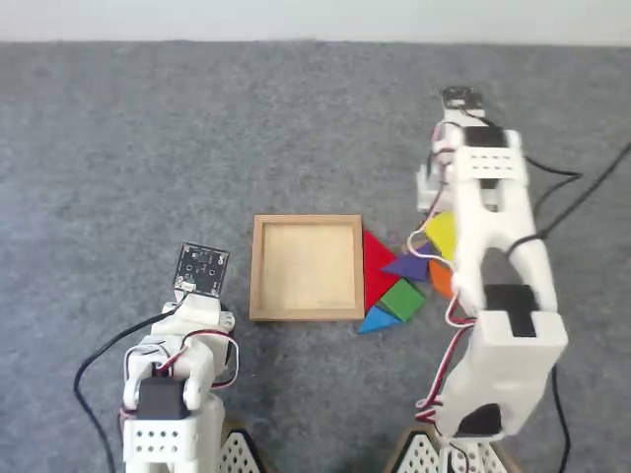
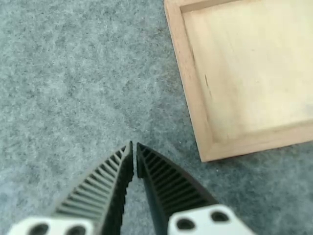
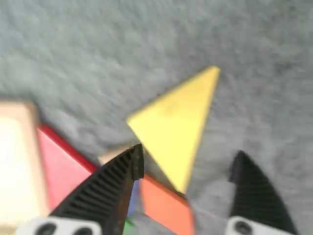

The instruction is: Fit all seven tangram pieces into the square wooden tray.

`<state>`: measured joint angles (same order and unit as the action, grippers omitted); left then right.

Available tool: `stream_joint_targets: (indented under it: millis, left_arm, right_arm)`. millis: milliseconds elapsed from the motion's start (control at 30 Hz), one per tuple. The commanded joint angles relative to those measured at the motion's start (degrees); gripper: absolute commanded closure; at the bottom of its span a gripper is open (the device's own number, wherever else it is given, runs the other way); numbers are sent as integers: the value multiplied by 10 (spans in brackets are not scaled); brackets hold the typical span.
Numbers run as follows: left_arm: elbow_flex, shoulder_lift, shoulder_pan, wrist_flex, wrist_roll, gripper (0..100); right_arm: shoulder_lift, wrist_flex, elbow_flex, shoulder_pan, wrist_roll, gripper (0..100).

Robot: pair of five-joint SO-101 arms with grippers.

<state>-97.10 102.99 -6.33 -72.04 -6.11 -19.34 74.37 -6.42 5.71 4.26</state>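
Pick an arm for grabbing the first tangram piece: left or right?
Probably right. The right gripper hangs open over the yellow triangular piece, beside the other coloured pieces. The left gripper is shut over grey carpet, across the square wooden tray from them.

High view: fixed, off the arms, looks down over whole worktop [image 1: 118, 148]. Left wrist view: close, faces down past left pincer [image 2: 134, 147] to tray [image 2: 188, 73] corner just ahead. Right wrist view: closer, yellow triangle [image 3: 176, 122] ahead of right pincer [image 3: 188, 154]. Both shared with high view.
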Motion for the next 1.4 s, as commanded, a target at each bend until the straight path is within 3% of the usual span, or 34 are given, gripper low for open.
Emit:
stream_joint_targets:
  millis: [0, 133, 400, 900, 1133, 1367]
  left_arm:
    - [7, 11, -2, -3, 5, 987]
    - [7, 11, -2, -3, 5, 987]
    - [7, 11, -2, -3, 5, 987]
    - [7, 11, -2, -3, 5, 987]
    - [7, 11, -2, -3, 5, 987]
    - [7, 11, -2, -3, 5, 987]
  right_arm:
    - [4, -28, -33, 23, 64, 678]
    - [0, -26, -33, 24, 4, 678]
    - [-76, -60, -36, 27, -32, 674]
    - [-186, -56, -149, 5, 8, 640]
    - [-233, 0, -213, 1, 8, 642]
    - [-243, 58, -213, 6, -2, 805]
